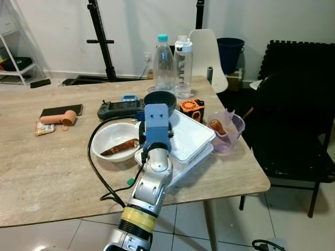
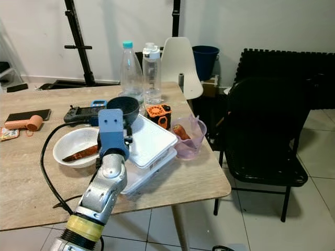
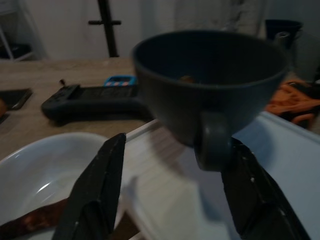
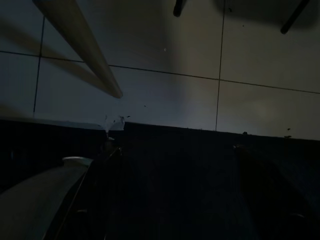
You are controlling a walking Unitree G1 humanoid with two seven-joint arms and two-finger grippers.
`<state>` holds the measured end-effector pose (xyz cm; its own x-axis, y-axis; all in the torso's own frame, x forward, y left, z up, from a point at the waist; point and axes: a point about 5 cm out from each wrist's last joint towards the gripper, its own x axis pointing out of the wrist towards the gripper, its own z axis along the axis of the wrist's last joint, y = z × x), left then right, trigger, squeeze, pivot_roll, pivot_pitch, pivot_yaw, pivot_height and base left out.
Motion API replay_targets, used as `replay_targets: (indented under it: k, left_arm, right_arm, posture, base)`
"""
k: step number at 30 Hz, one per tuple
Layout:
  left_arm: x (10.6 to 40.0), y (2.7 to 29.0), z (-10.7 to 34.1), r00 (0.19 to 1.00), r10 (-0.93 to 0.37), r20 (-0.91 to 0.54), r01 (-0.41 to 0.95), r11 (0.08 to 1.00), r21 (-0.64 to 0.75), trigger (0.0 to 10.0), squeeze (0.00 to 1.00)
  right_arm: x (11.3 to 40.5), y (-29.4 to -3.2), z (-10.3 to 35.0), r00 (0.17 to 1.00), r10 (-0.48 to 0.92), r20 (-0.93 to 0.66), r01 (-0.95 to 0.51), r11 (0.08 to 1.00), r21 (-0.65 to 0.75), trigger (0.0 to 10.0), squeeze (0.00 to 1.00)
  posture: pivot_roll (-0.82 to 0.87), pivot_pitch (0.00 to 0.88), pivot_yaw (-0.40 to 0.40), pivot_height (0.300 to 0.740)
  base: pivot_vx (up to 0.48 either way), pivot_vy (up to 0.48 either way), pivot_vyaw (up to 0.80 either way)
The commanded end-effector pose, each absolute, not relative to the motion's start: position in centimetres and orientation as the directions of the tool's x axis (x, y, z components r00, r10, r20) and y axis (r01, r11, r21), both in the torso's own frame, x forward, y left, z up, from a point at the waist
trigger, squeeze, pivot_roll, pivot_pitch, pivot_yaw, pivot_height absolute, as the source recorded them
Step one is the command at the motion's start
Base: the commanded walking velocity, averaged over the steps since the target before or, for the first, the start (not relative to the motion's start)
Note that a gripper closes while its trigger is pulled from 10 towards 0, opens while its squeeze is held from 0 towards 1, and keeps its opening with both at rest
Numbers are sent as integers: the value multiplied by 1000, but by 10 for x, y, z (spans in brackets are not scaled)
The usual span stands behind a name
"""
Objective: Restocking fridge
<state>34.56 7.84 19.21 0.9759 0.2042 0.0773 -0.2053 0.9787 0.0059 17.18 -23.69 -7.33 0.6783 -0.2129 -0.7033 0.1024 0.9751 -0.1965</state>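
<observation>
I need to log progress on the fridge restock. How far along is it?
Early. Nothing looks put away: the white containers, white bowl and pink cup sit on the table. In hand: the left end effector, open, reaches toward the dark cup. Left: grasping and carrying everything.

table (image 1: pixel 47 172) | white bowl (image 1: pixel 112 137) | bottles (image 1: pixel 163 63) | controller (image 1: pixel 119 109) | purple jug (image 1: pixel 227 133) | white containers (image 1: pixel 191 138)

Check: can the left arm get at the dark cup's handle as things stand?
Probably yes: the left end effector is open, the dark cup sits right ahead and its handle faces the gap, nothing between.
</observation>
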Motion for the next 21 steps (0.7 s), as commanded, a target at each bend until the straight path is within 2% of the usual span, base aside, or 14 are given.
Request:
replay_targets:
  k: [1, 3, 4, 5, 6, 7, 8, 16, 21]
  left_arm:
    - [346, 76, 192, 974, 216, 73, -216, 976, -6, 0, 0]
    - [346, 76, 192, 977, 201, 71, -200, 979, -24, 0, 0]
    - [346, 73, 194, 983, 163, 80, -160, 986, -43, 1843, 0]
    - [346, 70, 195, 986, 141, 87, -137, 989, -51, 1843, 0]
    - [346, 67, 197, 990, 101, 94, -94, 993, -76, 7137, 0]
    - [346, 65, 198, 992, 74, 99, -65, 994, -93, 7137, 0]
    - [346, 64, 201, 991, 61, 115, -52, 995, -80, 10000, 0]
    - [347, 59, 211, 983, -5, 183, 3, 1000, 11, 10000, 0]
    - [351, 67, 211, 984, 21, 177, -26, 999, 22, 10000, 0]
  right_arm:
    - [168, -235, -76, 665, -206, -718, 90, 976, -197, 10000, 196]
    - [168, -236, -76, 664, -205, -719, 87, 976, -198, 10000, 192]
    - [167, -237, -76, 663, -205, -720, 85, 976, -199, 10000, 192]
    - [167, -237, -76, 662, -205, -721, 85, 976, -200, 10000, 192]
    - [167, -237, -76, 661, -206, -721, 85, 976, -201, 10000, 192]
    - [166, -237, -76, 661, -207, -722, 85, 976, -201, 10000, 192]
    - [166, -238, -76, 661, -207, -722, 86, 976, -202, 10000, 192]
    - [166, -236, -77, 662, -205, -721, 84, 976, -200, 10000, 196]
    - [166, -236, -77, 661, -204, -722, 85, 976, -199, 10000, 192]
  posture:
    - [-122, 66, 7, 740]
    - [-120, 67, 4, 740]
    - [-120, 67, 4, 740]
    - [-120, 67, 4, 740]
    - [-122, 69, 2, 740]
    - [-122, 69, 2, 740]
    - [-124, 70, 3, 740]
    - [-122, 71, 1, 740]
    - [-122, 70, 2, 740]
  base:
    - [0, 0, 0]
    - [0, 0, 0]
    - [0, 0, 0]
    - [0, 0, 0]
    - [0, 0, 0]
    - [0, 0, 0]
    - [0, 0, 0]
    - [0, 0, 0]
    - [0, 0, 0]
